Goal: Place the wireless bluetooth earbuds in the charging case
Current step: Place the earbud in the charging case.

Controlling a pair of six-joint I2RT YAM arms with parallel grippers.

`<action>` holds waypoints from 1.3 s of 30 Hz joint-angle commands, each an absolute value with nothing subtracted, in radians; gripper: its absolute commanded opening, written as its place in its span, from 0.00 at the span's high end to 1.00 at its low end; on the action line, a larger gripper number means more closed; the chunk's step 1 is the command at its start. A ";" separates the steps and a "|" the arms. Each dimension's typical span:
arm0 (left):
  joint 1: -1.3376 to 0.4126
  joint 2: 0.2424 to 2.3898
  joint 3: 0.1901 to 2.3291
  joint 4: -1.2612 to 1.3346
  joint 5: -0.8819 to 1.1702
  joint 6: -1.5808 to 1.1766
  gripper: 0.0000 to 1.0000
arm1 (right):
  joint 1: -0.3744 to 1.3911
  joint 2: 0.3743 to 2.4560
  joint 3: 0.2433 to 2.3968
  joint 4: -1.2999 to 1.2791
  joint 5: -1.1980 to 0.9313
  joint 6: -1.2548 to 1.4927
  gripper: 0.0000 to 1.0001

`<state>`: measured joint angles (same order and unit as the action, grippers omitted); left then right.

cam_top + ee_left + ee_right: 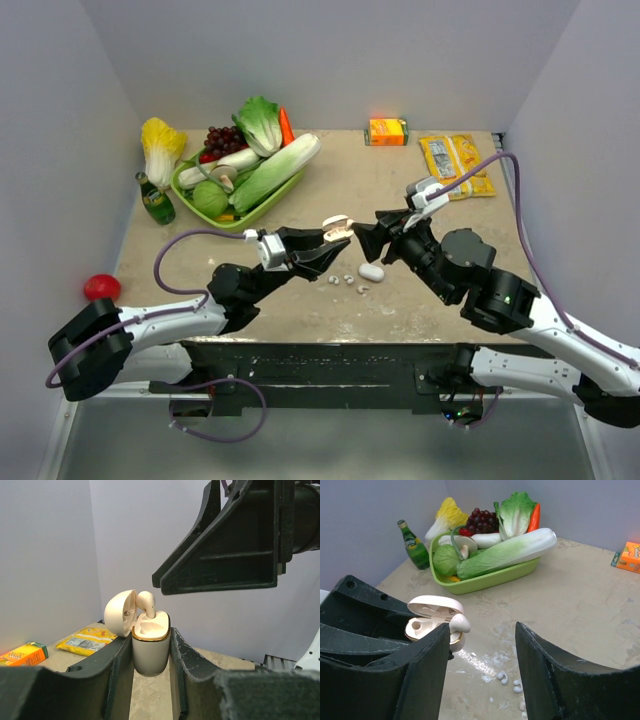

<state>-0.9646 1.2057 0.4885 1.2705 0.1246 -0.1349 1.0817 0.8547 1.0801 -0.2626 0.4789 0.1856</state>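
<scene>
Charging case (150,652), lid up w/ one earbud (146,602) in, clamped by L fingers (119,675); R fingers (420,680) wide; carton (22,655) print illegible.

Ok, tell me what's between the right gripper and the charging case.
Left wrist view: only an earbud, poking up from the charging case; bare air separates its head from the right gripper.

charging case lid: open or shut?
Open. The lid of the charging case is hinged back, tan inside showing; one earbud stands in a well, the other well empty.
</scene>
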 commanded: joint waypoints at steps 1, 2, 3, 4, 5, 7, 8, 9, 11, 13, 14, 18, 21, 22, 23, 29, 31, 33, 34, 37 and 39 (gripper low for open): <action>-0.963 1.173 0.474 1.767 0.152 -0.126 1.00 | 1.077 0.839 1.130 -0.245 0.415 0.274 0.40; -0.963 1.173 0.472 1.767 0.156 -0.129 1.00 | 1.072 0.847 1.146 -0.258 0.391 0.316 0.39; -0.963 1.172 0.471 1.766 0.163 -0.132 1.00 | 1.062 0.863 1.173 -0.267 0.368 0.333 0.38; -0.963 1.169 0.471 1.766 0.163 -0.135 1.00 | 1.058 0.870 1.183 -0.279 0.342 0.350 0.37; -0.963 1.167 0.468 1.764 0.163 -0.137 1.00 | 1.054 0.877 1.192 -0.285 0.301 0.380 0.36; -0.963 1.163 0.462 1.767 0.158 -0.138 1.00 | 1.043 0.896 1.209 -0.298 0.262 0.408 0.33; -0.963 1.160 0.459 1.767 0.155 -0.140 1.00 | 1.042 0.900 1.212 -0.302 0.240 0.425 0.33; -0.963 1.160 0.457 1.769 0.149 -0.141 1.00 | 1.042 0.903 1.213 -0.307 0.238 0.431 0.32; -0.963 1.157 0.453 1.772 0.149 -0.146 1.00 | 1.040 0.913 1.210 -0.316 0.244 0.440 0.32; -0.963 1.152 0.451 1.772 0.149 -0.144 1.00 | 1.037 0.914 1.198 -0.314 0.244 0.446 0.32; -0.963 1.152 0.448 1.770 0.147 -0.143 1.00 | 1.038 0.916 1.193 -0.314 0.244 0.449 0.32; -0.962 1.149 0.446 1.763 0.143 -0.138 1.00 | 1.039 0.922 1.181 -0.307 0.230 0.453 0.32; -0.962 1.150 0.448 1.763 0.140 -0.135 1.00 | 1.039 0.936 1.187 -0.308 0.224 0.454 0.32; -0.963 1.150 0.448 1.763 0.138 -0.133 1.00 | 1.039 0.936 1.187 -0.308 0.218 0.451 0.32; -0.960 1.154 0.449 1.763 0.138 -0.133 1.00 | 1.039 0.939 1.187 -0.308 0.215 0.451 0.32; -0.959 1.160 0.453 1.766 0.135 -0.132 1.00 | 1.039 0.948 1.186 -0.316 0.198 0.459 0.32; -0.959 1.161 0.453 1.766 0.130 -0.129 1.00 | 1.040 0.943 1.181 -0.314 0.196 0.463 0.32; -0.959 1.163 0.453 1.764 0.121 -0.126 1.00 | 1.039 0.942 1.180 -0.314 0.190 0.466 0.32; -0.959 1.161 0.454 1.764 0.118 -0.123 1.00 | 1.039 0.942 1.180 -0.314 0.189 0.469 0.33; -0.957 1.163 0.456 1.761 0.112 -0.115 1.00 | 1.039 0.940 1.178 -0.316 0.180 0.474 0.33; -0.957 1.163 0.456 1.761 0.106 -0.110 1.00 | 1.039 0.942 1.177 -0.318 0.173 0.477 0.33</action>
<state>-0.9627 1.1683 0.4465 1.2701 0.1337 -0.1371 1.0355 0.9485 1.1759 -0.3252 0.2165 0.4496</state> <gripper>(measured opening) 0.342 0.676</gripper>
